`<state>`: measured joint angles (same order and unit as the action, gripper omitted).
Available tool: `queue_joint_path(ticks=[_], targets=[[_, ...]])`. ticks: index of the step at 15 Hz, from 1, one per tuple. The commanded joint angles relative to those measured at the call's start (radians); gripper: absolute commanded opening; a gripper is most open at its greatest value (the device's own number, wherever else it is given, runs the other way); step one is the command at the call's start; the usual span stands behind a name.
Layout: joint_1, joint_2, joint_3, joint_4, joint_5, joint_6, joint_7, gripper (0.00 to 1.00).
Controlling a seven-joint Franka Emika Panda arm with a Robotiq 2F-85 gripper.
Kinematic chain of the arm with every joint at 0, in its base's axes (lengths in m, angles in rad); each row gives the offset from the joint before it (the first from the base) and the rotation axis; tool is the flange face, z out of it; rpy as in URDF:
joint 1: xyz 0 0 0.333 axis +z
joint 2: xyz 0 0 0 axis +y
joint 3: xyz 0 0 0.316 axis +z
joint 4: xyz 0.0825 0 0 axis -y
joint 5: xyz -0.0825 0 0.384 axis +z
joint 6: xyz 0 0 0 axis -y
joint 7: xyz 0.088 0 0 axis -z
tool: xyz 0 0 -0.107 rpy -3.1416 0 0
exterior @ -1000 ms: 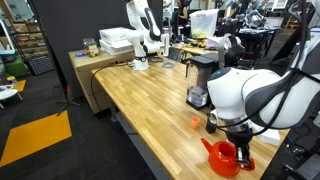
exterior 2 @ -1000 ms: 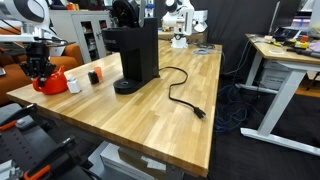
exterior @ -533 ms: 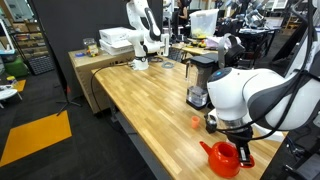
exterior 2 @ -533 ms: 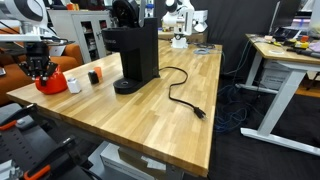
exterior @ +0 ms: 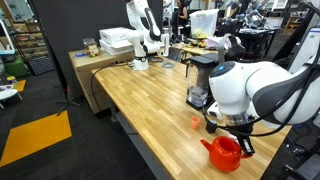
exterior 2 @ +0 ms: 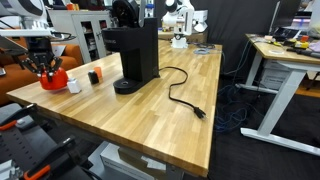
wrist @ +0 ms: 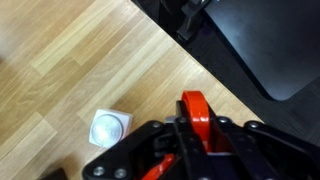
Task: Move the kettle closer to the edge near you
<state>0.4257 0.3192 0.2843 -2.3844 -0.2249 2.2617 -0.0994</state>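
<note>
Slightly higher than a second ago, kettle (exterior: 222, 155) directly beneath the claw (exterior: 240, 144), handle clamped between its fingers

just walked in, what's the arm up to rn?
The Panda arm's pincer is closed on the loop handle of the orange kettle, which is close to one edge of the wooden table. I can't tell whether the kettle is lifted or sitting on the wood. The black coffee machine and a small white cap stand nearby, apart from the kettle.
</note>
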Motion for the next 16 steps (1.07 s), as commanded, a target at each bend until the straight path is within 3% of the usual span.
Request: queue_joint_path(ticks=[1,8,16], targets=[[-0.04,-0.042,0.019,-0.05,-0.026,0.011,-0.072,0.04],[-0.052,-0.036,0.055,-0.08,0.0,0.049,-0.166,0.04],[-0.037,0.015,0.089,-0.049,-0.001,0.097,-0.147,0.04]])
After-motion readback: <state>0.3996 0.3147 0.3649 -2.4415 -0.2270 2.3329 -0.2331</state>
